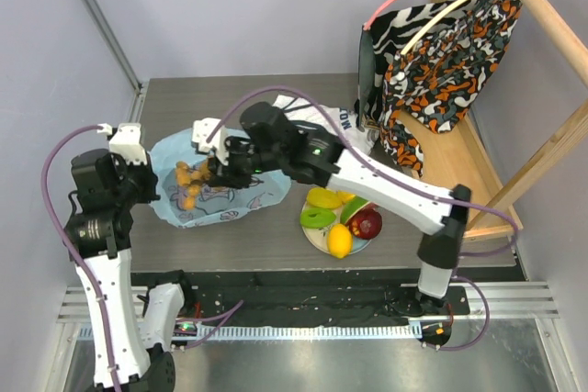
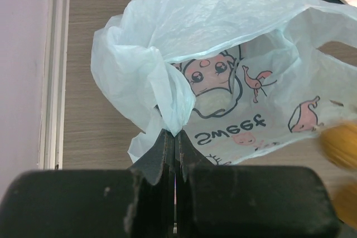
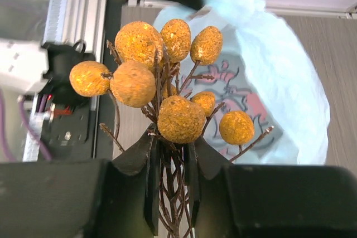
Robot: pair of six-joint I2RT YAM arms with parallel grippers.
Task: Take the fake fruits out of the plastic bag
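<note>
One plastic bag: edge pinched in the left gripper, jaws together, the rest spread ahead of it on the bench. One grape bunch: stems clamped in the right gripper, berries fanned beyond its tips, apparently above the bag.

My right hand reaches out over the plastic bag, and the grape bunch is at its fingertips, just to its left. My left hand sits at the bag's left edge, left of the bunch. Well off to the right hand's right, a plate on the tabletop carries a lemon, an apple and a green piece.
</note>
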